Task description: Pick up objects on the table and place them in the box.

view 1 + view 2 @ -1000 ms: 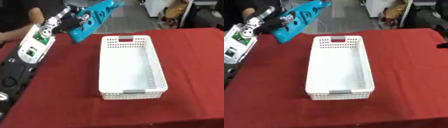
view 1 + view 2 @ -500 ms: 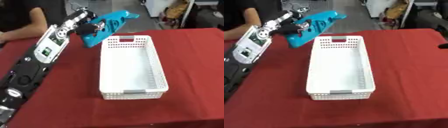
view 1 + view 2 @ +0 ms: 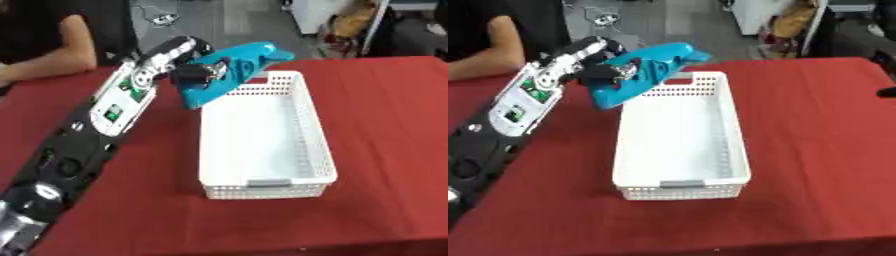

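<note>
My left hand [image 3: 194, 74] is shut on a long blue object [image 3: 229, 70], held in the air and slanted over the far left corner of the white perforated box [image 3: 266, 176]. The box stands lengthwise in the middle of the red table [image 3: 385, 125] and is empty inside. My left arm [image 3: 101, 122] stretches in from the lower left. At the right edge of the right eye view a dark tip [image 3: 886, 92] shows, perhaps my right hand; its fingers cannot be made out.
A person's arm [image 3: 44, 60] rests on the table's far left edge. Beyond the table's far edge are a grey floor and stored clutter [image 3: 350, 20]. The red cloth reaches to the right and the front of the box.
My left hand has carried the blue object rightward and down, from beyond the table's far left to over the box's far left corner. The box has stayed put.
</note>
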Controlling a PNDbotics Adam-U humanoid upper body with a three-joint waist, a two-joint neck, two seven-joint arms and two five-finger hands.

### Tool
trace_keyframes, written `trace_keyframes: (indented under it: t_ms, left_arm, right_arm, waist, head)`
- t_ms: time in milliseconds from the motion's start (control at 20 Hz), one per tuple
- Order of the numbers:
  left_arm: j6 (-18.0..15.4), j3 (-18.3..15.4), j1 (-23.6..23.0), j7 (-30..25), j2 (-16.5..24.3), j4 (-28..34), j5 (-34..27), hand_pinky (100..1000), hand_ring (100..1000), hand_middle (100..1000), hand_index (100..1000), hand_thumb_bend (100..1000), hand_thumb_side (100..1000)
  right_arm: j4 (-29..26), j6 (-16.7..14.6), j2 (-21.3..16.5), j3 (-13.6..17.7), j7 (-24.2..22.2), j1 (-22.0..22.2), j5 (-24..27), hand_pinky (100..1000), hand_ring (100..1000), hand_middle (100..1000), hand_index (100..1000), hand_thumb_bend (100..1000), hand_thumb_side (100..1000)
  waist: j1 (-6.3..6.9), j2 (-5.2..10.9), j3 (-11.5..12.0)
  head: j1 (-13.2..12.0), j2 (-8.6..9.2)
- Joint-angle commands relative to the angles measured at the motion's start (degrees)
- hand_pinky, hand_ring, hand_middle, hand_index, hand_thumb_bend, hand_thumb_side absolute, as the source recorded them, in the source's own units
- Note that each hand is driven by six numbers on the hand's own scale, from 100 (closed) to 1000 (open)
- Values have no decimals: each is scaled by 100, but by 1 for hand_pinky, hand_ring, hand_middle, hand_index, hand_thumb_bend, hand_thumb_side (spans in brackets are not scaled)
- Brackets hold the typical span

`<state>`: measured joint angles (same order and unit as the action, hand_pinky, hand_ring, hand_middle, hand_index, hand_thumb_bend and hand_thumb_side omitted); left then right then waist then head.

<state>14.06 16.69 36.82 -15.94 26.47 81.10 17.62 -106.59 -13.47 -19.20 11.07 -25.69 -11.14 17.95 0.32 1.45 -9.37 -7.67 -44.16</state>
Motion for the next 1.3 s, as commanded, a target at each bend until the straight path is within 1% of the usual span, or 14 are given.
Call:
trace_keyframes:
  t_ms: [50, 400, 700, 800, 850, 900, 950, 1000, 1050, 1100, 1150, 1200, 1250, 1300]
  left_arm:
    - [-45, 37, 131, -75, -12, 45, 57, 100, 100, 100, 105, 100, 548]
    - [-99, 240, 319, -290, -132, 29, 194, 100, 100, 100, 106, 100, 535]
    - [-151, 394, 388, -461, -220, -79, 368, 100, 100, 100, 110, 100, 516]
    - [-176, 434, 393, -505, -226, -128, 440, 100, 100, 100, 122, 100, 502]
    - [-193, 457, 392, -531, -223, -150, 479, 100, 100, 100, 138, 100, 478]
    - [-220, 483, 386, -562, -216, -167, 535, 100, 100, 100, 134, 100, 482]
    - [-258, 511, 373, -608, -203, -176, 596, 100, 100, 100, 196, 100, 381]
    - [-306, 531, 354, -664, -183, -175, 662, 100, 100, 100, 222, 100, 363]
    - [-357, 546, 331, -735, -163, -168, 726, 101, 100, 131, 294, 100, 327]
    - [-415, 557, 308, -828, -132, -152, 810, 105, 100, 140, 298, 100, 324]
    - [-470, 551, 280, -913, -100, -128, 900, 155, 100, 214, 361, 100, 298]
    - [-525, 541, 247, -1005, -68, -101, 995, 124, 100, 173, 322, 100, 311]
    - [-569, 525, 221, -1081, -47, -78, 1076, 264, 227, 375, 482, 100, 265]
    - [-626, 512, 188, -1169, -18, -48, 1163, 289, 262, 405, 506, 100, 259]
  right_arm:
    - [-47, 0, -114, 7, -21, -66, 12, 687, 849, 868, 1000, 100, 993]
    - [-46, 0, -119, 0, -29, -67, 19, 687, 849, 868, 1000, 100, 993]
    - [-47, 2, -120, -5, -37, -79, 25, 688, 849, 868, 1000, 100, 994]
    - [-48, 3, -119, -7, -39, -85, 25, 688, 849, 869, 1000, 100, 996]
    - [-48, 4, -119, -7, -39, -87, 27, 688, 850, 869, 1000, 100, 994]
    - [-48, 6, -119, -7, -42, -89, 27, 688, 849, 869, 1000, 100, 994]
    - [-49, 8, -119, -8, -46, -91, 26, 688, 850, 869, 1000, 100, 995]
    - [-50, 10, -119, -7, -49, -94, 25, 688, 850, 869, 1000, 100, 995]
    - [-50, 11, -119, -5, -50, -96, 24, 688, 850, 869, 1000, 100, 995]
    - [-51, 13, -119, -3, -51, -97, 23, 688, 850, 869, 1000, 100, 995]
    - [-51, 14, -119, -1, -52, -97, 22, 688, 850, 869, 1000, 100, 995]
    - [-52, 15, -119, -1, -53, -97, 21, 688, 850, 869, 1000, 100, 995]
    - [-52, 15, -119, 1, -54, -97, 19, 688, 850, 869, 1000, 100, 995]
    - [-52, 15, -119, 2, -55, -96, 18, 688, 850, 869, 1000, 100, 995]
  waist:
    - [-5, 66, -11]
    - [-2, 75, -18]
    - [2, 74, -30]
    - [4, 74, -34]
    - [4, 73, -36]
    - [5, 73, -38]
    - [6, 72, -40]
    - [7, 71, -41]
    - [8, 69, -42]
    - [8, 68, -41]
    - [9, 67, -39]
    - [9, 66, -38]
    - [9, 65, -37]
    - [8, 63, -34]
  head:
    - [-75, 5]
    - [-98, 5]
    - [-107, 5]
    - [-109, 5]
    - [-107, 5]
    - [-107, 5]
    - [-109, 5]
    - [-111, 5]
    - [-110, 5]
    - [-109, 5]
    - [-109, 5]
    - [-108, 5]
    - [-108, 5]
    - [-107, 5]
